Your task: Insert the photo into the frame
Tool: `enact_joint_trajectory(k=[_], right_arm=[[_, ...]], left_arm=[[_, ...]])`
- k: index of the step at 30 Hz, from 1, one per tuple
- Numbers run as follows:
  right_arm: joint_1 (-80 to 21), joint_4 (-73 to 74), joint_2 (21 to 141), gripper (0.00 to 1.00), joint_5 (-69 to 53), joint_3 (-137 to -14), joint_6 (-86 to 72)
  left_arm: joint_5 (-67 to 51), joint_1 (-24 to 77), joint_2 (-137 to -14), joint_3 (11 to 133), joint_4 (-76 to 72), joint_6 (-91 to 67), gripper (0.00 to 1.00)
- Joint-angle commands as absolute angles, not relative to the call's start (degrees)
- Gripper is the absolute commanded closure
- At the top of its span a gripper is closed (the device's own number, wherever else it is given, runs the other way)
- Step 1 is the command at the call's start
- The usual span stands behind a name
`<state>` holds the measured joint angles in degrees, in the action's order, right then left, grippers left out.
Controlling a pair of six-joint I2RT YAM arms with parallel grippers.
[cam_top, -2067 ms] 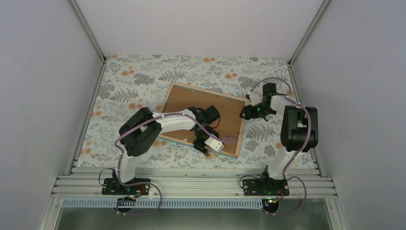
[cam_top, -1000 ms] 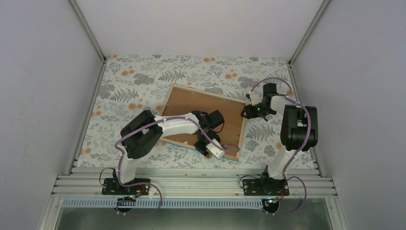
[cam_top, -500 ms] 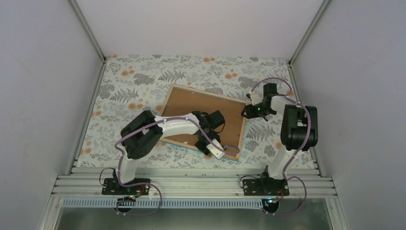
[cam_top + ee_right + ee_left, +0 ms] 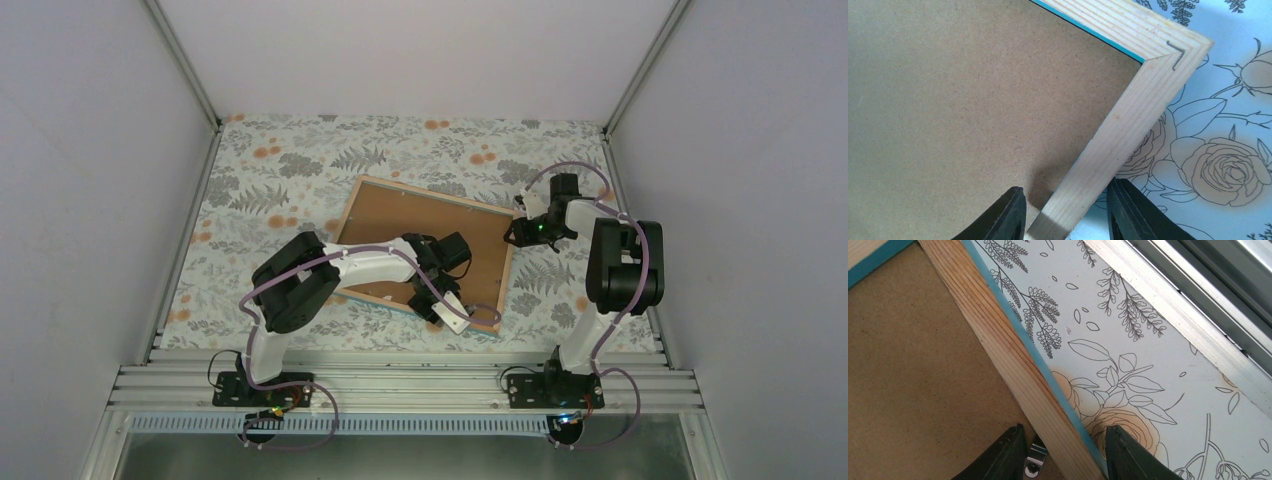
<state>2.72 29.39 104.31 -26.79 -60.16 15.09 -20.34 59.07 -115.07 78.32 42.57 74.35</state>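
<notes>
The frame [image 4: 430,194] lies face down on the flowered table cover, its light wood back up, with a plain brown backing board [image 4: 400,215] inside it. The photo is not in view. My left gripper [image 4: 432,311] is partly open and straddles the frame's near rail [image 4: 1013,360]: one finger is over the board [image 4: 923,380] beside a metal clip [image 4: 1034,462], the other over the cloth. My right gripper [image 4: 513,235] is partly closed and straddles the right rail [image 4: 1128,125] near the far right corner, with one finger over the board [image 4: 973,100].
The flowered cloth [image 4: 300,160] covers the whole table. Grey walls stand on three sides. An aluminium rail [image 4: 1188,325] runs along the near edge, close to the frame's near side.
My left gripper has hardly moved and still straddles the frame's near rail. My right gripper has hardly moved.
</notes>
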Motion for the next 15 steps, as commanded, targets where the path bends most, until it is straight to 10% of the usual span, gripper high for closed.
enact_joint_trajectory(k=[1,10,15], right_arm=[[2.02,28.64,106.87,0.60,-27.60,-59.32,14.68],[1.91,28.61,106.46,0.60,-27.71,-59.33,14.77],[1.85,28.61,106.11,0.59,-27.51,-59.17,14.98]], left_arm=[[-17.31,60.14,-118.72,75.59,45.09,75.06,0.60],[-17.42,60.17,-118.33,75.72,44.70,74.19,0.64],[-17.43,59.97,-115.93,76.34,41.48,71.20,0.47]])
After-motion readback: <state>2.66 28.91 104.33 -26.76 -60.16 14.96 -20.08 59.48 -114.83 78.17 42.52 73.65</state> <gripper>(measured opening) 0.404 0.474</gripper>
